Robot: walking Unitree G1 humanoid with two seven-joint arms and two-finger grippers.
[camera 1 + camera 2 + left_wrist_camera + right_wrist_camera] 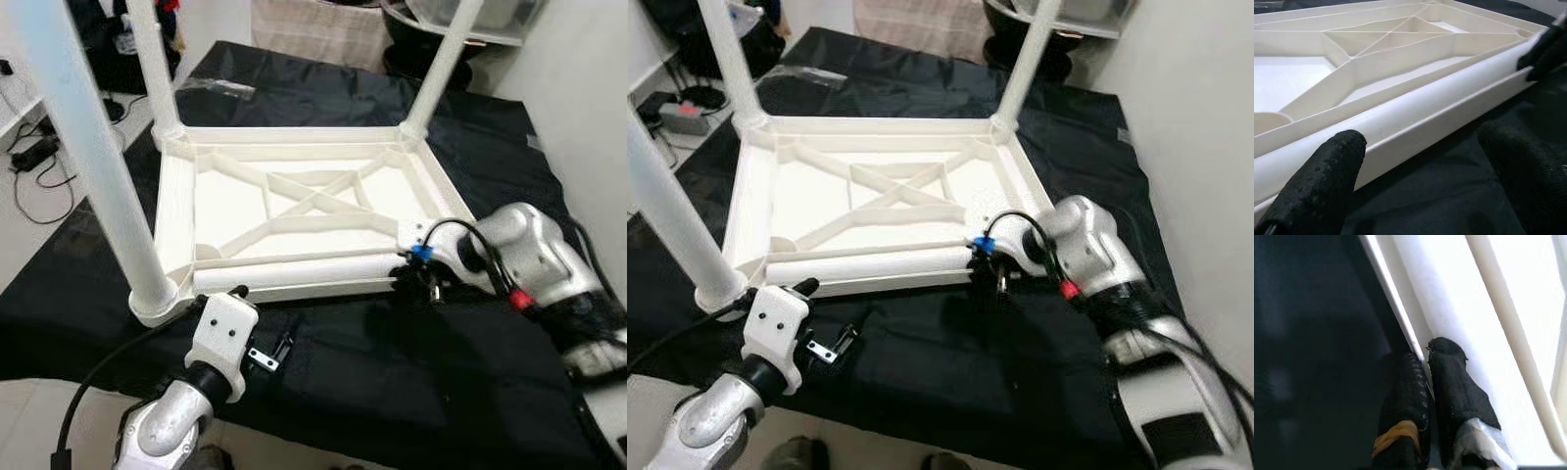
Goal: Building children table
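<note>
Head-camera views give me the black cloth [392, 382] first, a dark sheet spread over a work table, and I place everything else against the table upon it. I see the children's table [294, 211] lying upside down in the middle of that cloth, cream-white plastic, its underside a shallow rectangular tray crossed by diagonal stiffening ribs that meet near the centre. Three round legs stand up from its corners: the near-left leg [93, 157], the far-left leg [152, 64] and the far-right leg [441, 64]. A fourth leg [867, 262], the same white tube, lies flat inside the table along its near edge rather than upright in a socket.

At the table's near-right corner I have the right gripper [1427, 382], its arm [529, 250] reaching in from that side. Its two black fingers are pressed together on the thin rim of the near edge, pinching it, one finger outside over the cloth and one inside on the white plastic.

Just off the table's near-left corner sits the left gripper [1420, 161]. Its fingers [1322, 181] are spread wide apart with nothing between them, aimed at the near edge and the lying leg, close to it.
</note>
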